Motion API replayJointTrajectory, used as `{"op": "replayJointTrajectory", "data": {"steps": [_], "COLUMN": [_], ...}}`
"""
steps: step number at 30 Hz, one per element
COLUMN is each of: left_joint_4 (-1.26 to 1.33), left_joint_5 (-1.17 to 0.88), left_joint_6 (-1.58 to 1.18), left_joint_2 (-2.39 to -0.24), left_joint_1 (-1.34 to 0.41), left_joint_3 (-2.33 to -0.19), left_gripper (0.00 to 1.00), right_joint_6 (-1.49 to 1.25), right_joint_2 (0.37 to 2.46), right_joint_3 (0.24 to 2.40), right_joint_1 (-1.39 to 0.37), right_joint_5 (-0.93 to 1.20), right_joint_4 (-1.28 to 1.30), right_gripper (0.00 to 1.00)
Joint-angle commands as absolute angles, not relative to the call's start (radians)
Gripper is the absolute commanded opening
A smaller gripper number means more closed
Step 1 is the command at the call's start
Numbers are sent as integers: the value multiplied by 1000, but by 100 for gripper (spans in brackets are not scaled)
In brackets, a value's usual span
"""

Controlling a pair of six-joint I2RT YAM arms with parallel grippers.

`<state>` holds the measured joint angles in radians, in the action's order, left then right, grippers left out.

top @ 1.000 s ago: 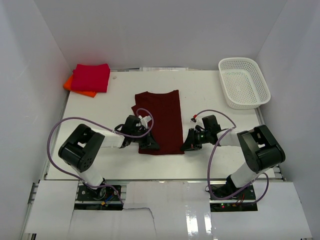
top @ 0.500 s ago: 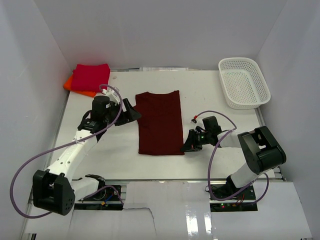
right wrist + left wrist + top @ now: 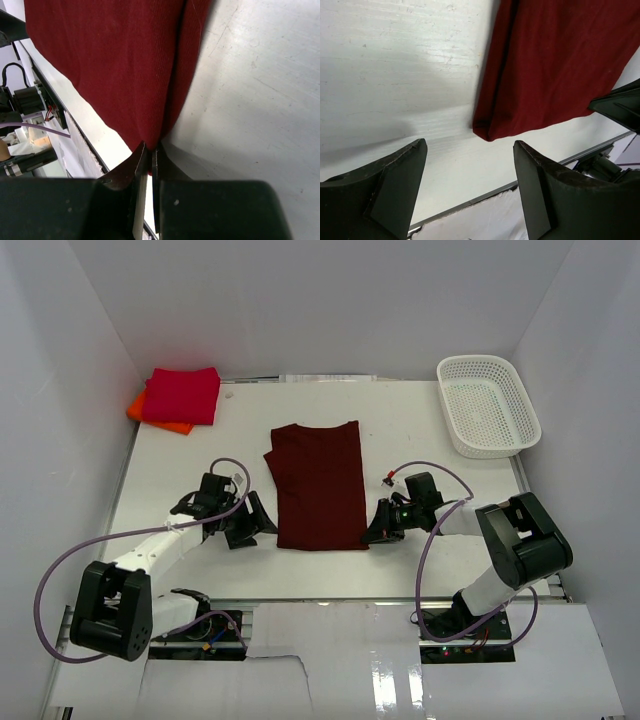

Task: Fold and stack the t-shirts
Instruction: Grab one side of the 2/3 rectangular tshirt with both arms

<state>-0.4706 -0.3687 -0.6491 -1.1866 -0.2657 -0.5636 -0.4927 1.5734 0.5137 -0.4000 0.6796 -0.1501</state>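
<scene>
Matt, fine-knit cloth: maroon t-shirt. White, scuffed, slight sheen: table. White plastic mesh: basket.

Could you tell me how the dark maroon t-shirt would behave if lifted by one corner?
The dark maroon cloth t-shirt lies flat in folded layers, so it would probably droop and unfold. The right tool pinches its thin corner; likely light.

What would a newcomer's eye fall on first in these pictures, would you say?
A dark maroon t-shirt lies folded lengthwise mid-table, the right jaws shut on its near right corner, the left jaws open beside its near left one. Far left, a crimson-red shirt sits on an orange shirt; a white basket stands far right.
</scene>
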Motion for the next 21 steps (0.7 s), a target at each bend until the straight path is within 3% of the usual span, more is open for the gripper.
{"op": "replayJointTrajectory", "data": {"steps": [1,21], "left_joint_4": [-427,-264], "left_joint_5": [-405,-407], "left_joint_6": [-683,-732], "left_joint_2": [-1167,-1282], "left_joint_1": [-268,-339], "left_joint_3": [-551,-485], "left_gripper": [80,80], "right_joint_6": [-474,-479], "right_joint_2": [1577,1601], "right_joint_3": [486,494], "right_joint_1": [-407,-407], "right_joint_5": [615,621], "right_joint_4": [-98,-109], "right_gripper": [8,8]}}
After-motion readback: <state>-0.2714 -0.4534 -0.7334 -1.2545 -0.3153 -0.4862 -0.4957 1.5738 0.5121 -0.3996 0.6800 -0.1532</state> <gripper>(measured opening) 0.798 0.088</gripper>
